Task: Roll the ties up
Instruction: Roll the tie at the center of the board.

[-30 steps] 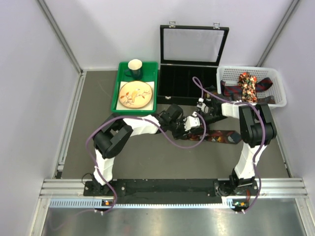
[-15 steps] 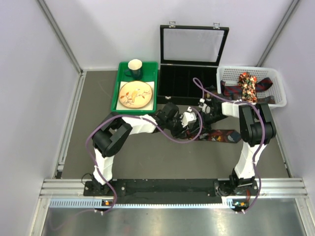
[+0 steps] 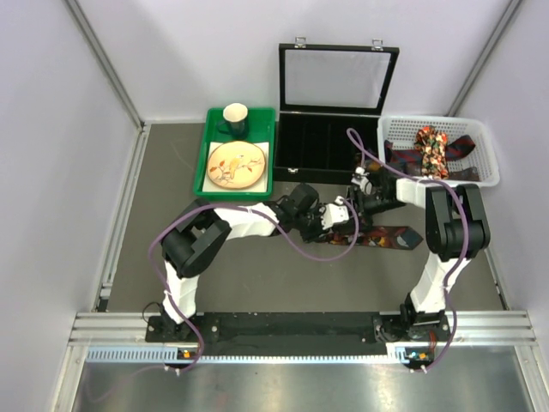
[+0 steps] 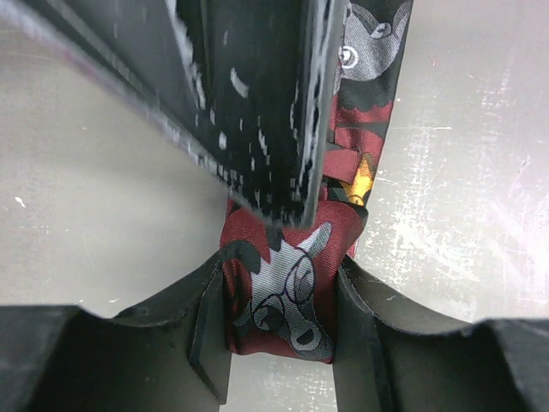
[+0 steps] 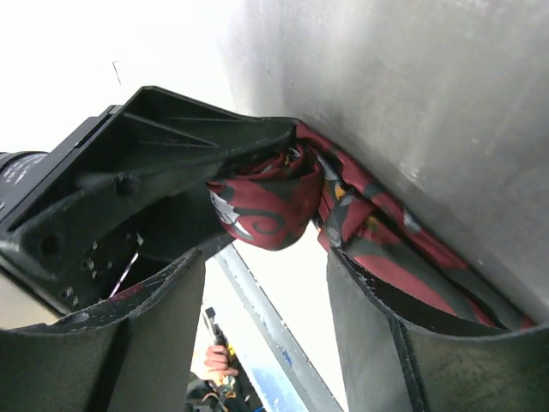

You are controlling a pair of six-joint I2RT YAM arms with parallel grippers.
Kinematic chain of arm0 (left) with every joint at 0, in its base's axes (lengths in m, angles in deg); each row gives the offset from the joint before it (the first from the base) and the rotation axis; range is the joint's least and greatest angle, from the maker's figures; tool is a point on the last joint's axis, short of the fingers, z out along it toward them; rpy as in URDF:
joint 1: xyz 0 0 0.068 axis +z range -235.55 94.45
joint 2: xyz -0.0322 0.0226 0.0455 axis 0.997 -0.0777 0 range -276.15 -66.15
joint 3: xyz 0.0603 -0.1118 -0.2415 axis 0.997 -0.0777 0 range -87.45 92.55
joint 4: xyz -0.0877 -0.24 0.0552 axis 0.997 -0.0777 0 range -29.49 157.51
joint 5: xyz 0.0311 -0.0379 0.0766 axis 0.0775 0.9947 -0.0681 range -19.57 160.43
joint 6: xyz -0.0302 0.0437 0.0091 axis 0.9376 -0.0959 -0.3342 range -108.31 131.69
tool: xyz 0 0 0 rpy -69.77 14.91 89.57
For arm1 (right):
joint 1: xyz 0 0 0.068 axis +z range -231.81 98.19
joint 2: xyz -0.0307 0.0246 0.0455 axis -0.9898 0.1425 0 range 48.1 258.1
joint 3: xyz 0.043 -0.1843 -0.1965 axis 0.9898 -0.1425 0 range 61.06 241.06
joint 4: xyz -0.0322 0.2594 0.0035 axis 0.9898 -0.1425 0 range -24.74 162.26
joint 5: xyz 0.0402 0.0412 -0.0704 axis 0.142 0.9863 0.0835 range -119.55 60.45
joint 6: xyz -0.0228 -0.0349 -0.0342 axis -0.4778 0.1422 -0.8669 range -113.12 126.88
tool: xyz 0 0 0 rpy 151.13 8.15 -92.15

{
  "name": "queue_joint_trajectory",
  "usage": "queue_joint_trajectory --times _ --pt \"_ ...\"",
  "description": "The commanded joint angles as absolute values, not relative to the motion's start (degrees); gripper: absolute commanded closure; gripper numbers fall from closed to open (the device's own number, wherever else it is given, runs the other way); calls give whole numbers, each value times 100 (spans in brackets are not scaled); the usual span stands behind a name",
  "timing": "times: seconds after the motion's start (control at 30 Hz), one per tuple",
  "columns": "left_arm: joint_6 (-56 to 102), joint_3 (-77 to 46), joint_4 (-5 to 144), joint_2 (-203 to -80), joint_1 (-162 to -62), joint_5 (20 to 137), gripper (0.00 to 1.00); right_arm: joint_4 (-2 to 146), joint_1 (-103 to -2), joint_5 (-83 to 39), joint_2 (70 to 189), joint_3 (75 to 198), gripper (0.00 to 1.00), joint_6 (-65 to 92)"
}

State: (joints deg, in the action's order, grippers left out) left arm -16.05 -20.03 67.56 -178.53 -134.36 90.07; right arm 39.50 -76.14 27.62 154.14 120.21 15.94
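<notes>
Centre of the top view: a maroon tie [image 3: 388, 237] of smooth woven silk, patterned in grey, black and gold, lies flat on the matte grey-brown table [image 3: 257, 275]. Its near end is wound into a small tight roll. The left gripper [image 4: 279, 309] pinches that roll between its black fingers [image 4: 210, 330]. The right gripper [image 5: 266, 257] faces the roll with its fingers spread, clasping nothing. In the wrist views the tabletop looks scuffed and faintly glossy.

Upper right: a white slotted plastic basket [image 3: 480, 176] holding a floral tie [image 3: 429, 148] among darker ones. Upper centre: a black compartmented case [image 3: 330, 137], lid raised. Upper left: a green tray [image 3: 199, 180] with a round plate [image 3: 235, 165] and a mug [image 3: 235, 118]. Pale panel walls enclose the cell.
</notes>
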Motion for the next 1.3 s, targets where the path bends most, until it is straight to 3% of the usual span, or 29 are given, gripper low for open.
queue_joint_trajectory --times 0.0,0.17,0.27,0.3,0.37,0.43,0.6,0.63,0.67,0.77,1.07,1.27 --pt "-2161 -2110 5740 -18392 -13424 7914 58 4202 -7347 2987 15453 12021 43 1567" --pt "-2241 -1978 5529 -18454 -13467 7966 56 4264 -7118 2574 15735 12117 48 1567" --pt "-2294 -1969 5485 -18463 -13494 7975 56 4220 -7117 2416 15867 12170 60 1532" --pt "-2294 -1969 5477 -18463 -13494 7975 55 4194 -7117 2311 15876 12170 79 1523" --pt "-2311 -1986 5485 -18462 -13494 8010 54 4123 -7117 2057 15893 12162 100 1453" --pt "-2337 -1995 5477 -18463 -13494 8045 52 4053 -7126 1898 15893 12127 100 1409" --pt "-2198 -2057 5774 -18322 -13240 8833 36 4036 -7205 1484 16007 12047 100 1417" --pt "-2136 -2109 5888 -18200 -13109 9193 30 4035 -7223 1458 16016 12056 100 1417" --pt "-1901 -2179 6107 -18129 -12794 10058 18 4035 -7258 1397 16043 12056 100 1409" --pt "-1750 -2408 6924 -17971 -12292 11382 2 4009 -7284 1334 16069 12056 100 1417" --pt "-424 -2883 10308 -18357 -12246 12896 1 3842 -7443 1238 16201 12135 100 1409" --pt "-123 -2822 10742 -18603 -12492 12546 1 3649 -7487 1247 16341 12276 100 1321"
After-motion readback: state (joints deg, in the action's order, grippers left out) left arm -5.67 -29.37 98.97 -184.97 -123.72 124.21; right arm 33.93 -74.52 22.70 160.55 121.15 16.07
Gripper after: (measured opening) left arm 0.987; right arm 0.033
